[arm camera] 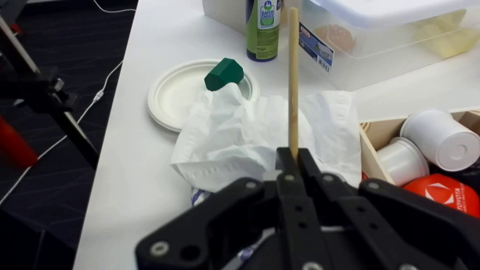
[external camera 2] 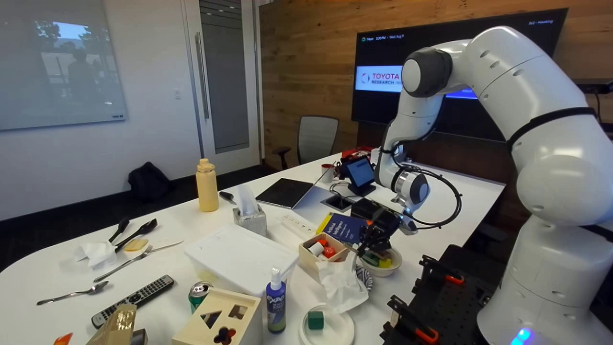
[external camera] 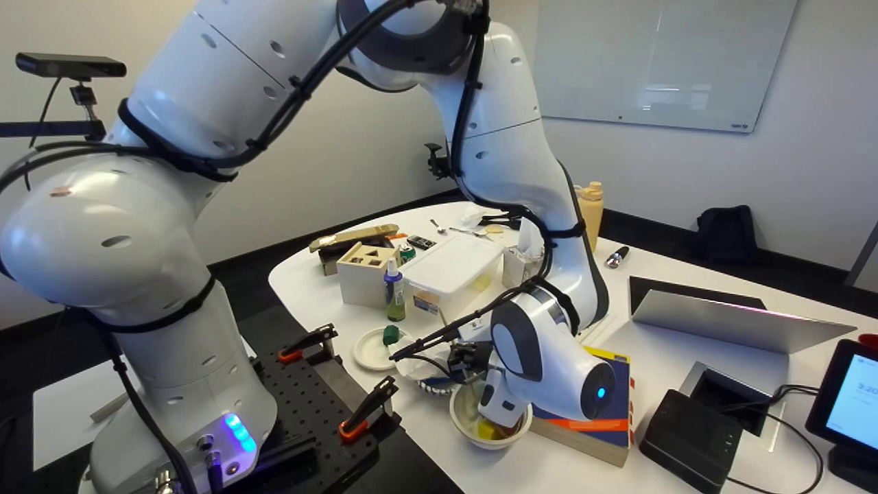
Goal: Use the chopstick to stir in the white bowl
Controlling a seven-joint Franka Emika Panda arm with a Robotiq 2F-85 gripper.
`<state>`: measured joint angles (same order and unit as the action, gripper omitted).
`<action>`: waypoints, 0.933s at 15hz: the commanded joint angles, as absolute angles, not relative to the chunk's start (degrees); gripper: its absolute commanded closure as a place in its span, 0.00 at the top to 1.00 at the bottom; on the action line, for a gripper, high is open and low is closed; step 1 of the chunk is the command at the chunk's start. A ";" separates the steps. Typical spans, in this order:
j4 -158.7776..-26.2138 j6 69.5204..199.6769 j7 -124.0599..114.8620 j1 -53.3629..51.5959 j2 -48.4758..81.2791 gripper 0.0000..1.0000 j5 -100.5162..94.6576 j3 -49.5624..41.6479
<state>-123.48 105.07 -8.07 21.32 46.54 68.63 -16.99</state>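
The chopstick [arm camera: 293, 82] is a thin pale wooden stick. In the wrist view it is pinched between the fingertips of my gripper [arm camera: 294, 154] and points away from the jaws. A short piece of the chopstick [external camera: 443, 317] shows in an exterior view; its other end is hidden. The white bowl [external camera: 473, 439] stands near the table's edge with yellow and orange pieces inside. In an exterior view the white bowl [external camera 2: 389, 270] shows green and yellow pieces. My gripper [external camera 2: 366, 247] is low, beside and above the bowl's rim. The bowl is out of the wrist view.
Crumpled white tissue [arm camera: 240, 135] covers a patterned bowl [external camera 2: 365, 278] beside the white bowl. A plate [arm camera: 168, 99] with a green block, a wooden box [external camera 2: 306, 256] with cups, a book [external camera 2: 342, 227], a spray bottle [external camera 2: 276, 302] and a lidded container [external camera 2: 239, 254] stand around.
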 commanded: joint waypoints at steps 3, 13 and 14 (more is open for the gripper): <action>-124.98 106.14 -10.20 20.38 45.46 0.01 68.07 -19.60; -125.96 114.33 -0.86 20.53 44.61 0.01 76.74 -17.68; -125.71 113.75 0.10 20.65 44.80 0.01 77.31 -17.30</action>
<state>-124.33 112.52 -3.25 21.08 46.62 74.26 -18.34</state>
